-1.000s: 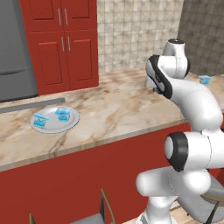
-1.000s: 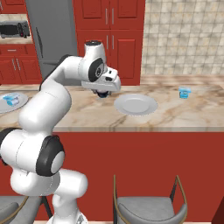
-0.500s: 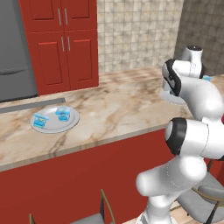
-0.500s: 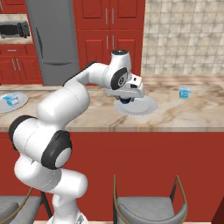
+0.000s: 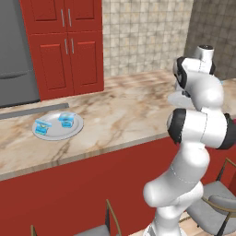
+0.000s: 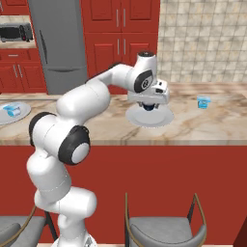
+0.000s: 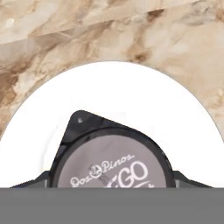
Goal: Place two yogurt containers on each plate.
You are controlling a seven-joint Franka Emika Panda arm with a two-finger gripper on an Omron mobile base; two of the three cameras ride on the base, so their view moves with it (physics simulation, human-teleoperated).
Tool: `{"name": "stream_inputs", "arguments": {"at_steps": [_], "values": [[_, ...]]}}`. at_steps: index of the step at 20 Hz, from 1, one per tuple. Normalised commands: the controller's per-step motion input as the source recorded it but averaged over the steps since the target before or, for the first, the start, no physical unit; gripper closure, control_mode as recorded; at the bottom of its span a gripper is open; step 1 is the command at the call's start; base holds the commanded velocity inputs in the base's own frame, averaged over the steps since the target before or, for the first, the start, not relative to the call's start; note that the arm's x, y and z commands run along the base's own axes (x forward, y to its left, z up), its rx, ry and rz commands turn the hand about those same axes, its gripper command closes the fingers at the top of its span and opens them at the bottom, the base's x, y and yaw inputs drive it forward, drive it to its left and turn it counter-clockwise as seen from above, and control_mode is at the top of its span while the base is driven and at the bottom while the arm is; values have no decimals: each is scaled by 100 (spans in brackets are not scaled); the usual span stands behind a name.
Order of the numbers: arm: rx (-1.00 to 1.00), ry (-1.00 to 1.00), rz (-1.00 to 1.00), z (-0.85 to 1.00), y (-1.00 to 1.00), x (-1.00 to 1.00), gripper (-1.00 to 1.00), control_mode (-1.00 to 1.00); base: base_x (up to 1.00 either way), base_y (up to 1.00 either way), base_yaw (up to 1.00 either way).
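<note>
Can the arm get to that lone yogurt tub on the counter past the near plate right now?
Probably yes. The yogurt tub stands alone on open counter beside the plate, nothing around it. But the gripper sits over that plate with a yogurt container between its fingers, which looks due to be set down first.

pale white plates (image 6: 161,118), light-blue yogurt tubs (image 5: 66,120), beige-brown marbled counter (image 5: 129,110), possibly grey printed lid (image 7: 114,169)
</note>
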Motion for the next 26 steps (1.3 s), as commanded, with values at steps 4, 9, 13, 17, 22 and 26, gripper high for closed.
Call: {"name": "stream_inputs", "arguments": {"at_steps": [4,9,13,17,22,26], "values": [[0,9,0,0,15,-16,-100,-100,0,0,0],[0,16,0,0,28,-12,-100,-100,0,0,0],[1,14,0,0,57,-47,-100,-100,0,0,0],[0,14,4,0,100,-99,-100,-100,0,0,0],[0,0,9,-31,99,-100,-100,-100,0,0,0],[0,-11,9,-84,99,-100,-100,-100,0,0,0]]}}
